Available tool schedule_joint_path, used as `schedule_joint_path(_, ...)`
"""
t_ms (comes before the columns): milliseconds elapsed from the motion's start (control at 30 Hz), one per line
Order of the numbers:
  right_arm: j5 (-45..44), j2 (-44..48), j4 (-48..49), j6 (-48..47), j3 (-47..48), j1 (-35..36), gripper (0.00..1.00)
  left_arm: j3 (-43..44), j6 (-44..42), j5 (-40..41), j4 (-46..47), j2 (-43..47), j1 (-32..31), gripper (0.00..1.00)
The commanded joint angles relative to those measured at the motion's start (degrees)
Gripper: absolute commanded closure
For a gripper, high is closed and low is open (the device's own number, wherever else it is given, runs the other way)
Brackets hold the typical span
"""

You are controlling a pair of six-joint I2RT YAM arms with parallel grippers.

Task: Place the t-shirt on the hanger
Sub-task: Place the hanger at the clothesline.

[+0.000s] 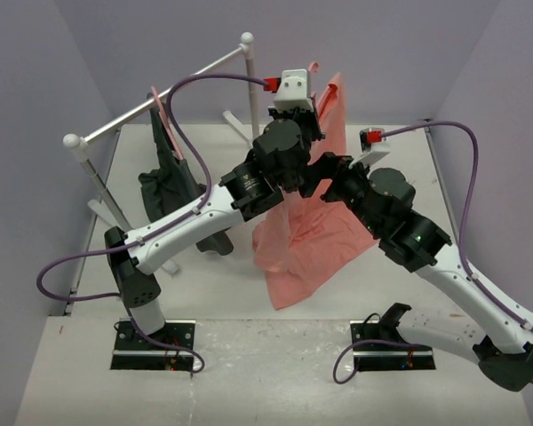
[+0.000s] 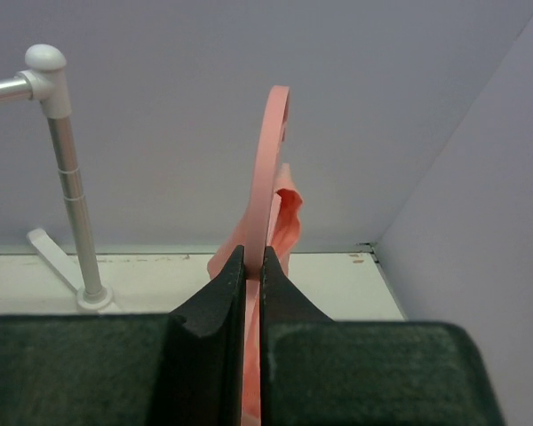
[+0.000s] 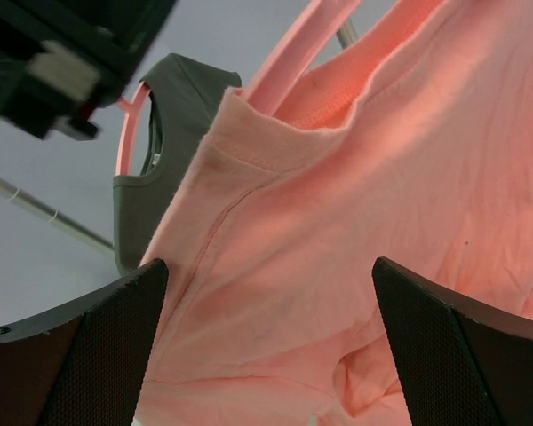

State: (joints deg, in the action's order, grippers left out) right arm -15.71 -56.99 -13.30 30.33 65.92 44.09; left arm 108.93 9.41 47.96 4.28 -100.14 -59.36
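Note:
My left gripper (image 1: 307, 114) is shut on the thin pink hanger (image 2: 268, 177); its curved hook rises above the closed fingers (image 2: 215, 306) in the left wrist view. The salmon-pink t-shirt (image 1: 306, 235) hangs from the hanger in mid-air, its lower part draping to the table. In the right wrist view the hanger's arm (image 3: 293, 55) enters the shirt's neck opening, and the shirt (image 3: 355, 231) fills the frame. My right gripper (image 3: 271, 306) is open, its fingers apart on either side of the shirt's shoulder area without gripping it. In the top view it (image 1: 330, 177) sits beside the shirt.
A white clothes rail (image 1: 160, 102) on two posts stands at the back left. A dark grey garment (image 1: 173, 191) on a second pink hanger (image 3: 129, 133) hangs from it. Purple walls enclose the table. Purple cables loop over both arms.

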Motion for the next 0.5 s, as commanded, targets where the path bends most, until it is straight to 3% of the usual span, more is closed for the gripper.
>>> schedule_joint_path(0, -5.11, 3.27, 2.82, -2.51, 0.08, 1.33, 0.01, 1.99, -1.06, 7.19, 9.39, -0.89, -0.47, 1.00)
schedule_joint_path(467, -6.70, -2.87, 5.55, -11.59, 0.92, 1.61, 0.01, 2.30, 2.28, 7.41, 6.02, 0.27, -0.76, 1.00)
